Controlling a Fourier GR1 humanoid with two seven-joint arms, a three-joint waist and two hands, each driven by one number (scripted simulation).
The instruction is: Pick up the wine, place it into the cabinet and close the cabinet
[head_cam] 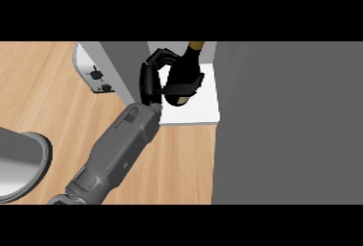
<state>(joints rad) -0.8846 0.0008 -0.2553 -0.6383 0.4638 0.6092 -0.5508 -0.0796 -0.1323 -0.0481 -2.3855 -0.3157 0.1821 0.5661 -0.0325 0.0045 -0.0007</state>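
Observation:
The wine bottle (186, 67) is dark with a tan neck at the top and a small tan patch near its dark base. It sits tilted over the white cabinet shelf (200, 113). My left hand (149, 82) is curled round the bottle, fingers over its far side and thumb across its lower part. The hand hides much of the bottle's middle. I cannot tell whether the base touches the shelf. The left forearm (117, 149) runs up from the lower left. My right hand shows nowhere.
A broad grey cabinet door or wall (287, 125) fills the right side. A grey panel (120, 67) stands left of the shelf, with a white object with two black knobs (92, 72) beside it. A grey round plate (21, 168) lies at the left edge on the wooden counter (42, 96).

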